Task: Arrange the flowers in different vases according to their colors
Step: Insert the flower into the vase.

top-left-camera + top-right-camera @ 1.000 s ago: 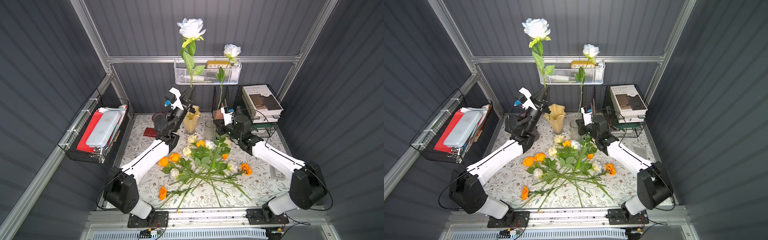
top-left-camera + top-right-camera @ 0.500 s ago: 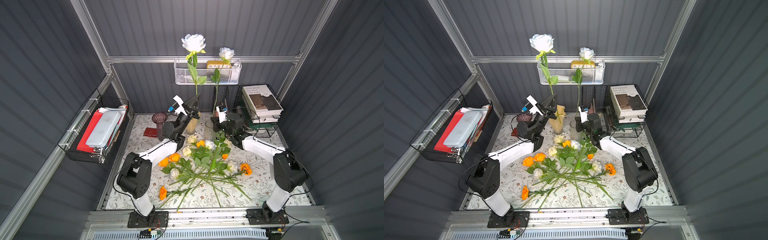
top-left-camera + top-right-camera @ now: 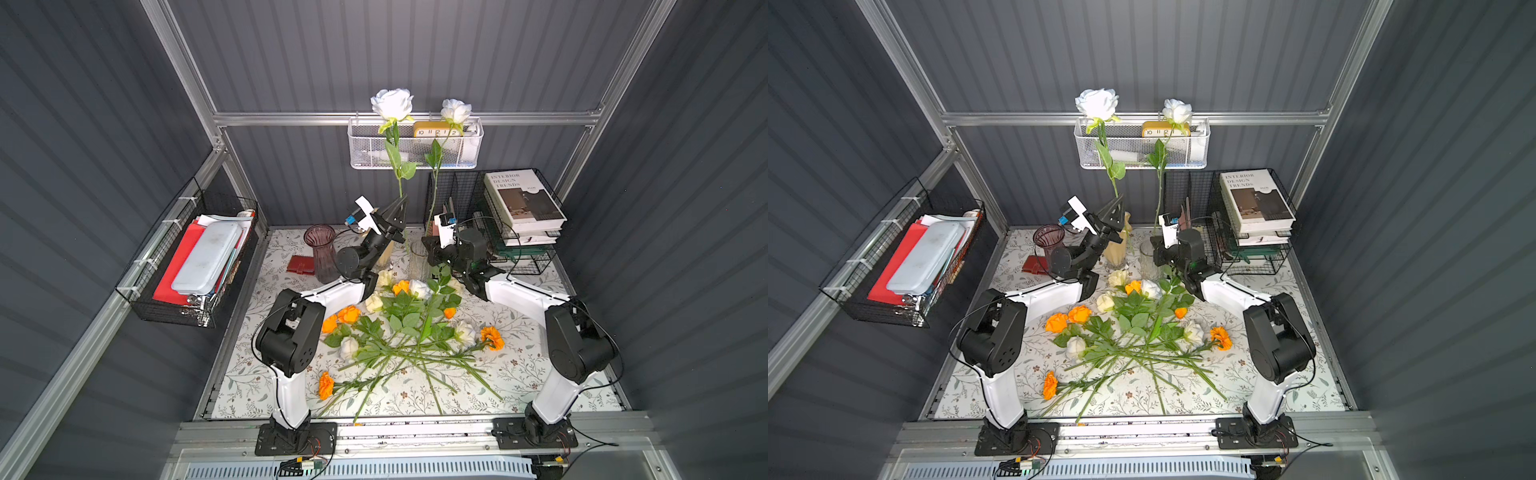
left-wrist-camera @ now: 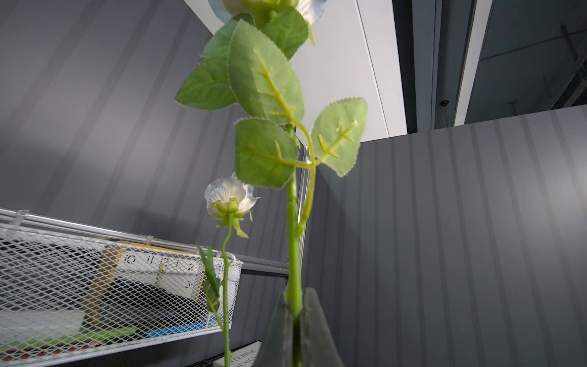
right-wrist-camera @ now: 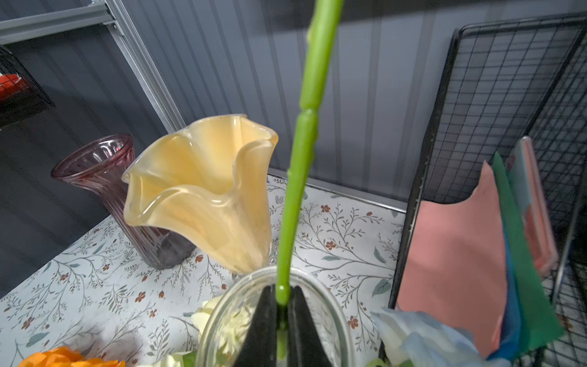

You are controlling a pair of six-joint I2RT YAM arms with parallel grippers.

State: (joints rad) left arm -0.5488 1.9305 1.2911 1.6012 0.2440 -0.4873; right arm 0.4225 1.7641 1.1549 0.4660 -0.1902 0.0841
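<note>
Our left gripper (image 4: 297, 297) pinches the larger white rose (image 3: 392, 102) by its stem, upright near the cream-yellow vase (image 5: 203, 190); our right gripper (image 5: 282, 290) clamps the smaller white rose (image 3: 456, 110) over the clear glass vase (image 3: 417, 262). The other flowers (image 3: 409, 320) lie heaped on the tablecloth (image 3: 519, 374).

At the back of the table (image 3: 519, 374), in a row, stand the ribbed vase (image 3: 319, 253) on my left, the wavy-rimmed vase (image 3: 1115, 253) in the middle, and the cylinder vase (image 3: 417, 262) right of it. The loose flowers (image 3: 405, 324) lie before them, between my left arm (image 3: 332, 293) and my right arm (image 3: 523, 295).
</note>
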